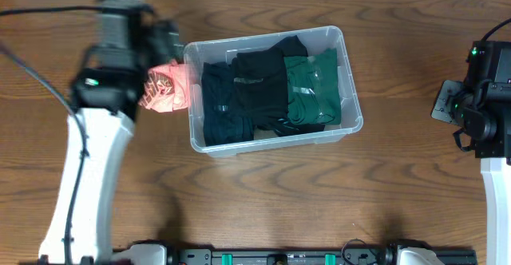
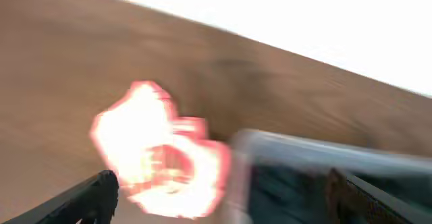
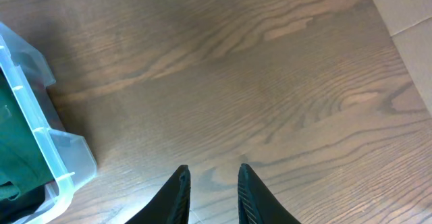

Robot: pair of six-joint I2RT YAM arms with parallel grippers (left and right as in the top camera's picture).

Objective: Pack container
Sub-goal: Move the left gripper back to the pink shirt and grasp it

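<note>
Left end effector (image 2: pixel 216 197), fingers wide apart, is high above a pink cloth (image 1: pixel 162 89) at the container's (image 1: pixel 351 121) left wall, upper left of frame. Right end effector (image 3: pixel 212 190), narrowly parted, hovers over bare table (image 3: pixel 256 82).

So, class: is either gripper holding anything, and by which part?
The right gripper holds nothing. The left gripper is high above a pink cloth beside the container, but the blur hides any hold.

Robot lab bench setup: bare wood-grain worktop (image 1: pixel 263 193), two arms mounted on a black rail (image 1: pixel 279 256) at its edge, loose cabling (image 1: pixel 36 81).
</note>
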